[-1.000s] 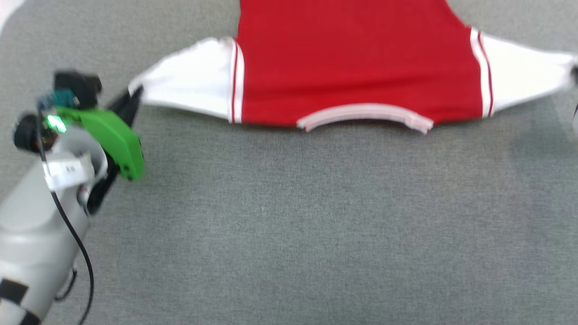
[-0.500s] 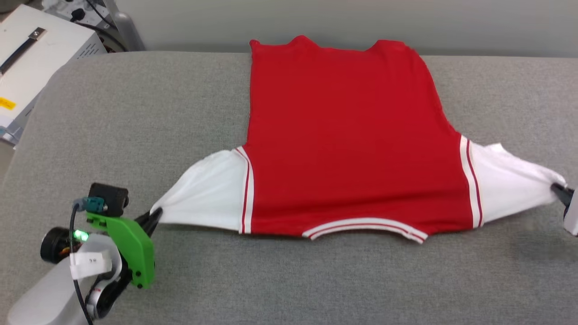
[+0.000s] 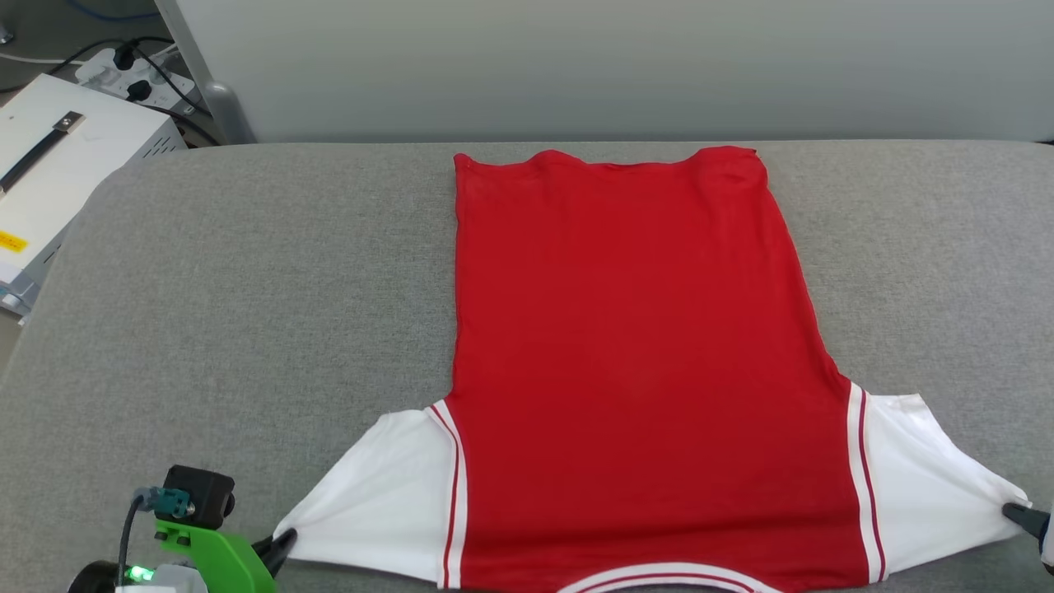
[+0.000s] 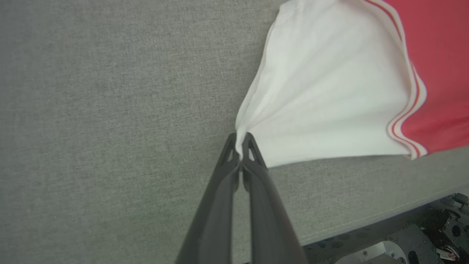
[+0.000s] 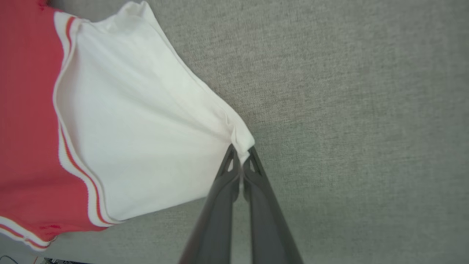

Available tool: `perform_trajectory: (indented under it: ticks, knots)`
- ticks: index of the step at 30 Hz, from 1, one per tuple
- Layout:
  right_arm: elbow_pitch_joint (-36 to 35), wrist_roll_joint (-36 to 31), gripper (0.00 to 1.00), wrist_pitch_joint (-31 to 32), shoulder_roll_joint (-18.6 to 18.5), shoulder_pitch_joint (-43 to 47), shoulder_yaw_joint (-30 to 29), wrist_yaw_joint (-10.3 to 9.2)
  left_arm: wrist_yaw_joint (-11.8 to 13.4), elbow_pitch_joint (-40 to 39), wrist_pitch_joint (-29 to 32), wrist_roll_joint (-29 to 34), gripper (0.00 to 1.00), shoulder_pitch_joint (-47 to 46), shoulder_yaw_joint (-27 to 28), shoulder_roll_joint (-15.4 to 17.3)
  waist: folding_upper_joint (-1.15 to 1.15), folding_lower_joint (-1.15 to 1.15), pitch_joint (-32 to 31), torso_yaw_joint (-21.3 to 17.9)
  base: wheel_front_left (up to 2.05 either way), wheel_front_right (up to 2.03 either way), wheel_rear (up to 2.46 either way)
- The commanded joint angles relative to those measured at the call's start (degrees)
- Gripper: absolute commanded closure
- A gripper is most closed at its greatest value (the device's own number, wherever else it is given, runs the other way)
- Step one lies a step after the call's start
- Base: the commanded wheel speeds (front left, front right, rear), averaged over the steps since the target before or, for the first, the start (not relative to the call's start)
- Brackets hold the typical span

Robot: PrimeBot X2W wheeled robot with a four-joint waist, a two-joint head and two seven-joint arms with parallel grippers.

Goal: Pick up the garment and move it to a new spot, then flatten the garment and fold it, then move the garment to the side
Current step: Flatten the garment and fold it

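Note:
The garment (image 3: pixel 634 362) lies spread flat on the grey table (image 3: pixel 247 288), plain red side up, hem at the far edge and collar at the near edge; no print shows. My left gripper (image 3: pixel 284 543) is shut on the tip of the white left sleeve (image 4: pixel 322 95), low at the head view's left. At the right edge my right gripper (image 3: pixel 1017 515) is shut on the tip of the white right sleeve (image 5: pixel 139 121). Both sleeves are drawn out sideways into points, and the striped trim (image 4: pixel 406 121) curves where red meets white.
A white box with a black handle (image 3: pixel 58 165) stands off the table's far left corner, with a power strip and cables (image 3: pixel 140 70) behind it. A pale wall panel (image 3: pixel 576 66) runs along the table's far edge. Bare grey surface lies on both sides of the shirt.
The head camera has tilted up, so the whole picture slid downward and the table's far edge and wall came into view. Both grippers kept their hold on the sleeve tips.

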Motion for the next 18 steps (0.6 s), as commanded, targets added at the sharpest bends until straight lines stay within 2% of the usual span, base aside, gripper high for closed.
perform_trajectory:
  ticks: [1,8,9,10,14,18]
  knots:
    - [-0.71,-0.69,1.0,0.62,-0.71,1.69,-1.45,-0.13,1.18,-0.9,0.4,-1.04,1.0,1.73,0.2,1.5,0.69,0.01,-0.31,-0.11,0.0,0.0,0.0]
    - [-6.0,-4.18,1.0,4.19,1.43,4.07,-7.65,-0.13,3.0,-7.41,2.46,-1.28,1.0,2.27,-0.36,1.93,0.69,0.01,0.78,0.25,0.0,0.0,0.0]
    - [-6.79,-4.99,0.29,4.73,1.77,3.99,-8.77,-0.13,3.19,-8.37,2.8,-1.44,1.0,2.07,-0.32,1.84,0.69,0.01,1.14,0.39,0.0,0.0,0.0]
    - [-7.33,-5.67,0.0,5.21,2.05,3.89,-9.8,-0.13,3.37,-9.25,3.12,-1.67,1.0,1.93,-0.25,1.77,0.69,0.01,1.52,0.56,0.0,0.0,0.0]
    - [-11.66,-6.68,0.0,8.79,3.86,2.71,-13.6,-0.13,4.39,-14.34,5.31,-1.7,1.0,1.17,-0.42,2.52,0.69,0.01,3.68,1.62,0.0,0.0,0.0]
    - [-19.0,-7.25,0.0,12.32,4.51,-0.09,-16.31,-0.13,5.51,-21.54,8.23,-1.53,1.0,0.01,-0.71,3.58,0.69,0.01,7.21,3.46,0.0,0.0,0.0]
